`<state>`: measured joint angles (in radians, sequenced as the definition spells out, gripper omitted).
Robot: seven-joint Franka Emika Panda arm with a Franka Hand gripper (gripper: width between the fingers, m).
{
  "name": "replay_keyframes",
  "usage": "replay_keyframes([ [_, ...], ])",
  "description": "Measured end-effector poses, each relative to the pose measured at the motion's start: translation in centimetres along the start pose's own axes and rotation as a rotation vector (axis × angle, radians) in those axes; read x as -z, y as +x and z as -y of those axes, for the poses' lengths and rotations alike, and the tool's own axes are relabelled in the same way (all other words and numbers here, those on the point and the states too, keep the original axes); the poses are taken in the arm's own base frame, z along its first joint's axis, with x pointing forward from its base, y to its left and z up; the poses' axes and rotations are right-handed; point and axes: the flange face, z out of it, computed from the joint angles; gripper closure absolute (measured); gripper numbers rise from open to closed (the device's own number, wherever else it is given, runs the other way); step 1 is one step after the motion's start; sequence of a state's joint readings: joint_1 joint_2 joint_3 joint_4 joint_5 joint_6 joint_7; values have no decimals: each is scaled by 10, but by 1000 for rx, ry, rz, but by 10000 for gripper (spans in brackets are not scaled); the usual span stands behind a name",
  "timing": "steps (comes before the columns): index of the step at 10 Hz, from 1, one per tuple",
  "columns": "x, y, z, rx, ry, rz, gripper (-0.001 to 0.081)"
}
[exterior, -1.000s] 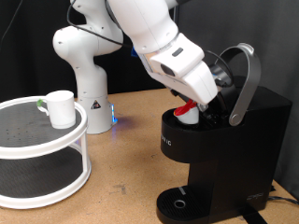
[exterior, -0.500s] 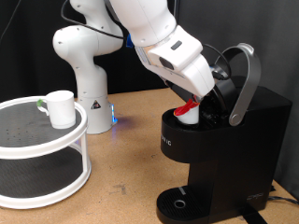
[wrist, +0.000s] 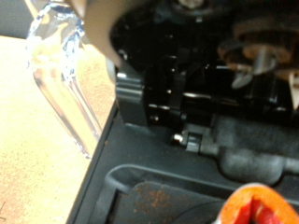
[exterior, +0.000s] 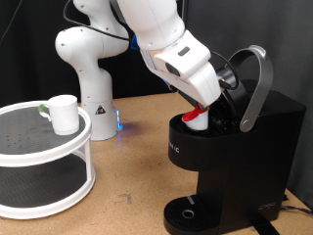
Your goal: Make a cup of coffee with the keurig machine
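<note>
Keurig machine: you see it standing upright at the exterior view's right on the wooden table; its long axis is vertical, its brew face toward the exterior view's lower left.
Lid: raised, with the grey arched handle tilted up and back toward the exterior view's right, so the pod well is open.
Gripper: you find it just above the open well; you cannot tell whether its fingers are spread or closed.
Pod: white with a red top, tilted in the well just below the gripper; the wrist view shows it as an orange-red blur.
Cup: upright on the top tier of the white round shelf, at the exterior view's left, well apart from the machine.
Drip tray: bare at the machine's base.
Open room: bare table lies between shelf and machine.
</note>
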<state>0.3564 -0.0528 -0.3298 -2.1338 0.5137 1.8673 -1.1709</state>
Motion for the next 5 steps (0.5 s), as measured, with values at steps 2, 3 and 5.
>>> replay_keyframes([
  [2, -3, -1, -1, -11, 0, 17, 1],
  [3, -6, -2, -1, -15, 0, 25, 1],
  [5, -9, -2, -1, -14, -4, 36, 1],
])
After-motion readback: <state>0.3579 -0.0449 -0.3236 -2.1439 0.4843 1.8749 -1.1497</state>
